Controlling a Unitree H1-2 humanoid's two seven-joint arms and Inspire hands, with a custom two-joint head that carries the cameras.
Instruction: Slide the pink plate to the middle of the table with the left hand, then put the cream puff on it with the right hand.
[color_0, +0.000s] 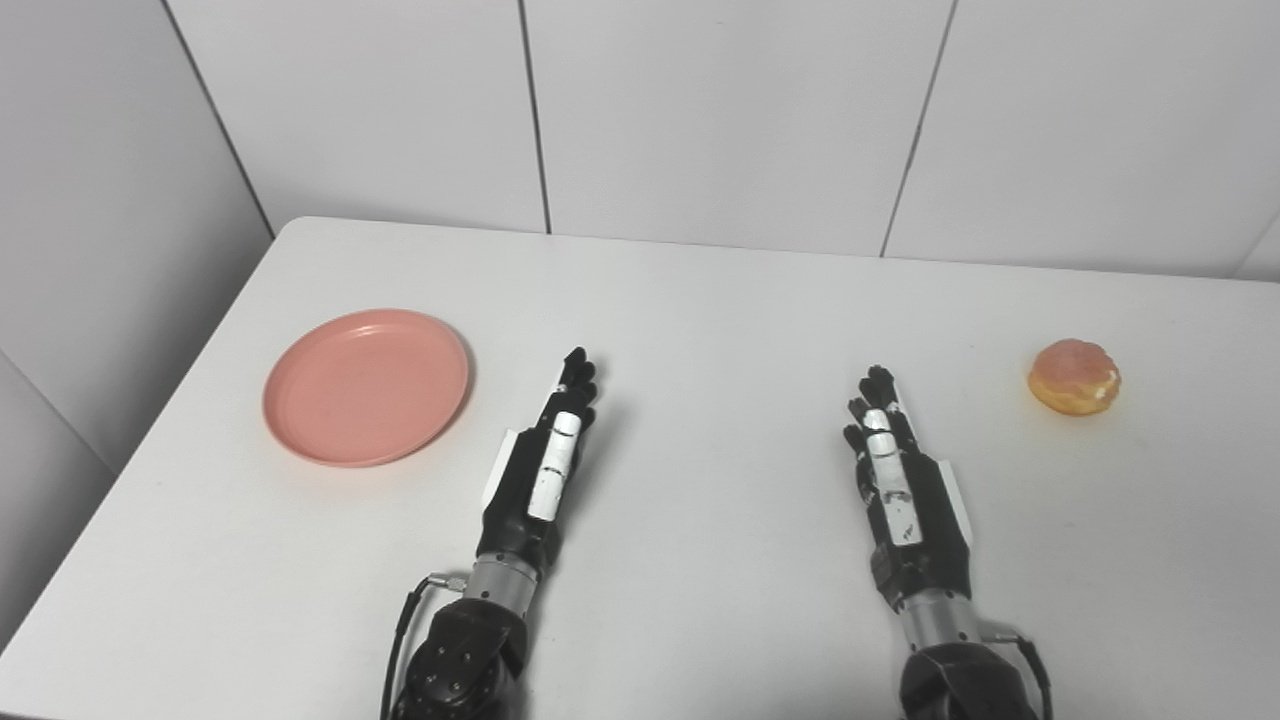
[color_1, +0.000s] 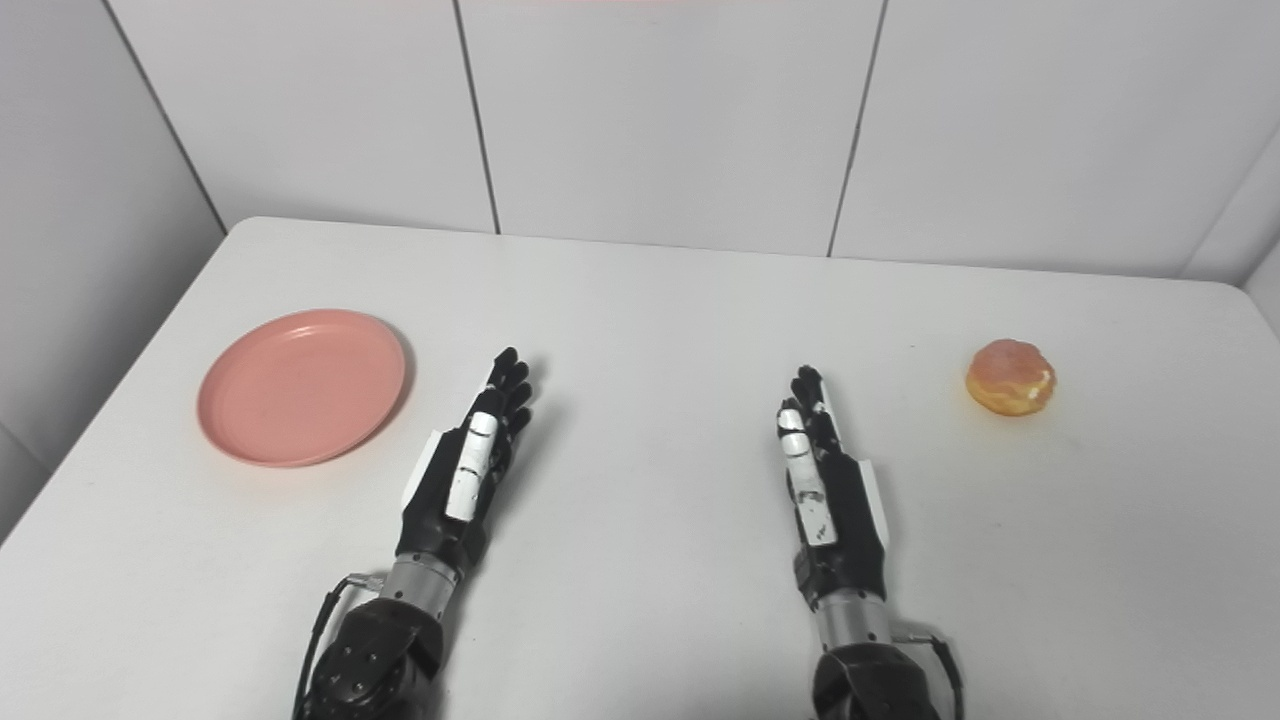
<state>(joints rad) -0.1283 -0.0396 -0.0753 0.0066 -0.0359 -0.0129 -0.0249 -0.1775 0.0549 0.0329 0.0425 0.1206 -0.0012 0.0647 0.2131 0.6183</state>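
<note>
Nothing done yet, by the look of it. Pink plate (color_0: 366, 387) sits flat toward the left edge of the table (color_0: 700, 300), well off the middle, empty. Cream puff (color_0: 1074, 377) sits alone toward the right edge, untouched.

Left hand (color_0: 540, 455) lies low over the table nr the front edge, fingers straight & extended, holding nothing; it's just right of the plate, not touching it. Right hand (color_0: 895, 470) same pose, fingers stretched out, empty, well apart from the puff.

Left to do: both steps. 1st, left hand gets onto the plate & slides it to the middle btwn the two hands. Then right hand picks up the puff & sets it on the plate.
</note>
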